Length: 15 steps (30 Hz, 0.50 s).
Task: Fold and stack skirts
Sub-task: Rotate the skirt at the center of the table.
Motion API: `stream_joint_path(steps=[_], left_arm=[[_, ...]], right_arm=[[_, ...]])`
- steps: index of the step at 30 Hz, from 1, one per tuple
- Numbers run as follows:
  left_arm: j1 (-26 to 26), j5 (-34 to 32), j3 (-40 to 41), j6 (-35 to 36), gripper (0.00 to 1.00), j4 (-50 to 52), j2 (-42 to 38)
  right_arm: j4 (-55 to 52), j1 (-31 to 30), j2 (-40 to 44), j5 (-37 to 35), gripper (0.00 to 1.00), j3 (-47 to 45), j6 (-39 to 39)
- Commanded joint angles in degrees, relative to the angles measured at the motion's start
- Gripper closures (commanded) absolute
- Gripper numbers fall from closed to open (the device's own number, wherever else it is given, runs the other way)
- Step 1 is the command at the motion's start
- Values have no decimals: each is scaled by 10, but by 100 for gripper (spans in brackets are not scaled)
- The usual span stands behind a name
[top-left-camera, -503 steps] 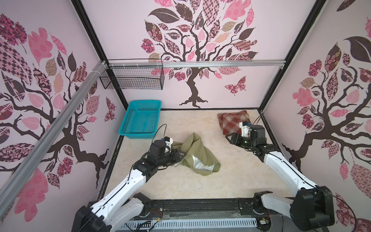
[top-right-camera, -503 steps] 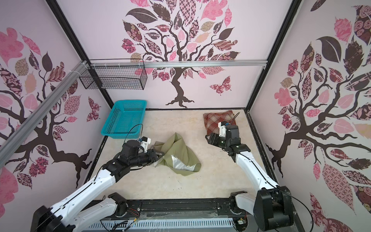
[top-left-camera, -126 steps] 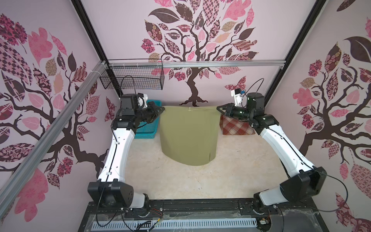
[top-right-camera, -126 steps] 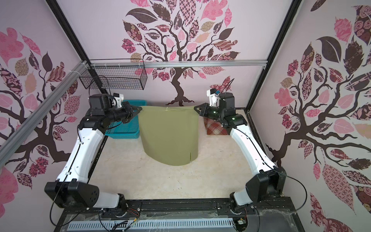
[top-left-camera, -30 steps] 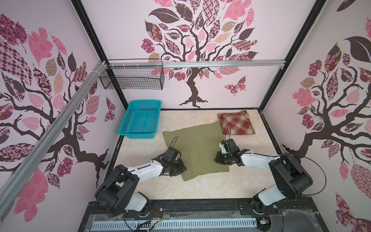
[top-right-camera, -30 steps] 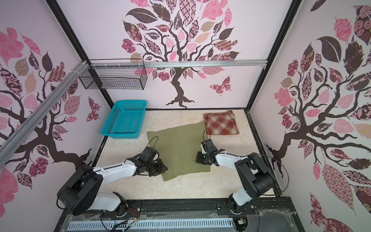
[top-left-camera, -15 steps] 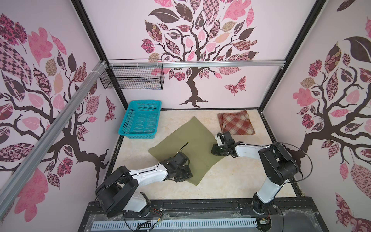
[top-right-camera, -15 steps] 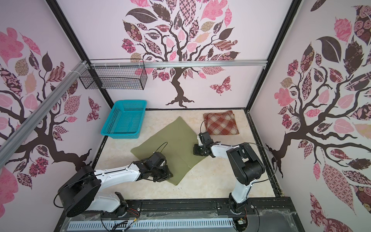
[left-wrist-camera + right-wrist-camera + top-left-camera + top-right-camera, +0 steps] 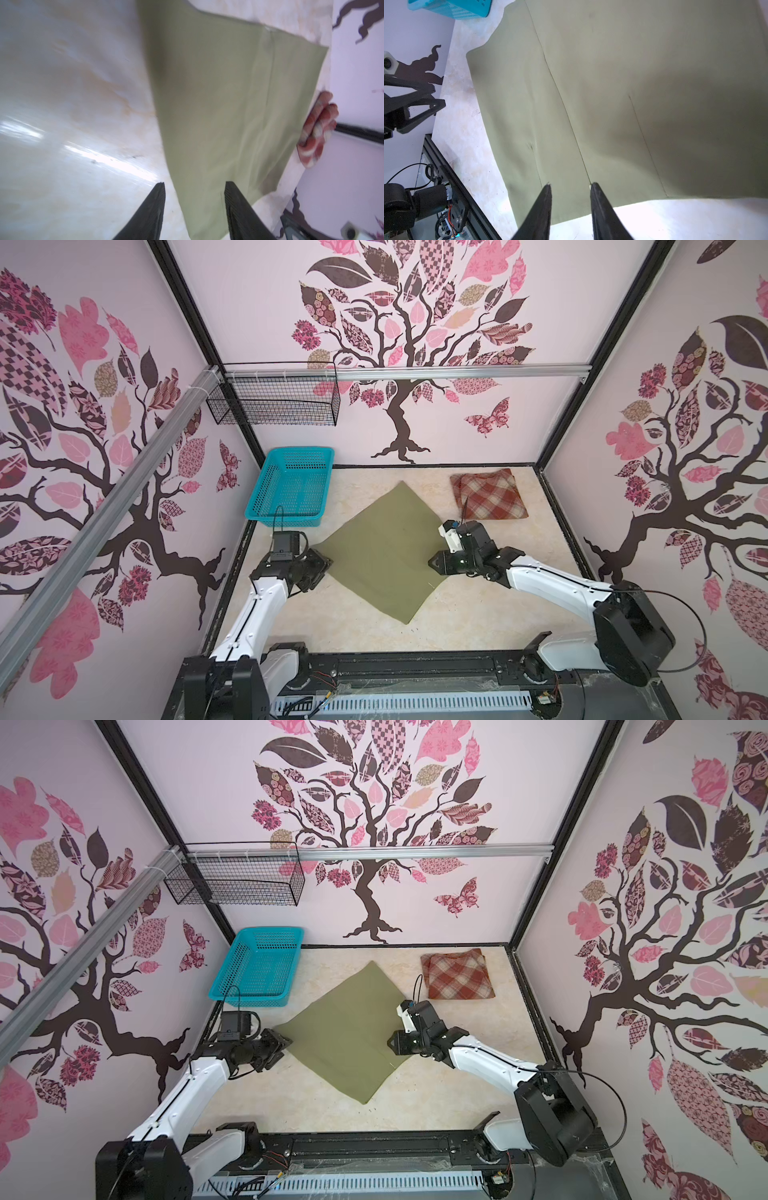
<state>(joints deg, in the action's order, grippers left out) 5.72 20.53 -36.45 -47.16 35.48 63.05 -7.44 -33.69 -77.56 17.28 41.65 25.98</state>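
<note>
1. At the left of your table (image 9: 478,614), the basket (image 9: 286,519) sat by the left wall, toward the back.
2. Your left claw (image 9: 322,566) hung low just in front of the basket, at the left corner of the olive skirt (image 9: 382,560). In the left wrist view its jaws stood apart and pinched nothing. One finger (image 9: 153,209) was over bare table and the other over cloth, with the skirt's edge running between them. The tips did not touch the cloth.
3. The olive skirt lay flat and spread out in the middle of the table, turned like a diamond. One corner pointed to the back wall and one to the front rail, and both top views showed it so (image 9: 345,1036).
4. Your right claw (image 9: 432,562) was over the olive skirt, just inside its right corner. In the right wrist view (image 9: 570,185) its jaws were parted and held nothing. The cloth beneath lay smooth, and its seams showed.
5. The plaid skirt (image 9: 488,493) lay folded in the back right corner of the table. It was apart from the olive skirt and from your right claw.
</note>
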Motion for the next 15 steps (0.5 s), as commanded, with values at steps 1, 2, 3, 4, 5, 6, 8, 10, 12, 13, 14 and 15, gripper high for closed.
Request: stream_joint_path(steps=[1, 2, 3, 4, 5, 6, 8, 10, 12, 13, 14, 15], left_arm=[[40, 23, -40, 50, 50, 4, 32], [45, 14, -49, 50, 49, -6, 45], [48, 13, -55, 48, 49, -16, 57], [53, 17, -61, 42, 49, -32, 68], [57, 23, -60, 35, 52, -54, 78], [59, 25, -59, 27, 55, -73, 87], [72, 28, -51, 8, 58, -109, 104], [89, 32, -45, -3, 65, -129, 120], [104, 32, -35, -9, 68, -147, 132], [112, 32, -32, -14, 71, -155, 138], [121, 33, -28, -17, 73, -164, 143], [125, 30, -26, -18, 74, -168, 146]], right_arm=[[-7, -1, -20, 20, 65, 14, 3], [-9, -1, -30, 23, 64, 21, 2], [-10, -1, -38, 26, 64, 26, 1], [-10, -1, -45, 29, 65, 31, 1], [-8, -1, -50, 31, 64, 35, 0], [-7, -1, -53, 33, 65, 37, 0], [-4, -2, -58, 35, 65, 39, 1], [-3, -1, -63, 35, 65, 41, 2], [-2, -1, -69, 37, 65, 44, 2], [-3, -1, -71, 39, 65, 45, 3], [-2, -2, -75, 39, 65, 46, 3], [-3, -2, -78, 39, 65, 47, 4]])
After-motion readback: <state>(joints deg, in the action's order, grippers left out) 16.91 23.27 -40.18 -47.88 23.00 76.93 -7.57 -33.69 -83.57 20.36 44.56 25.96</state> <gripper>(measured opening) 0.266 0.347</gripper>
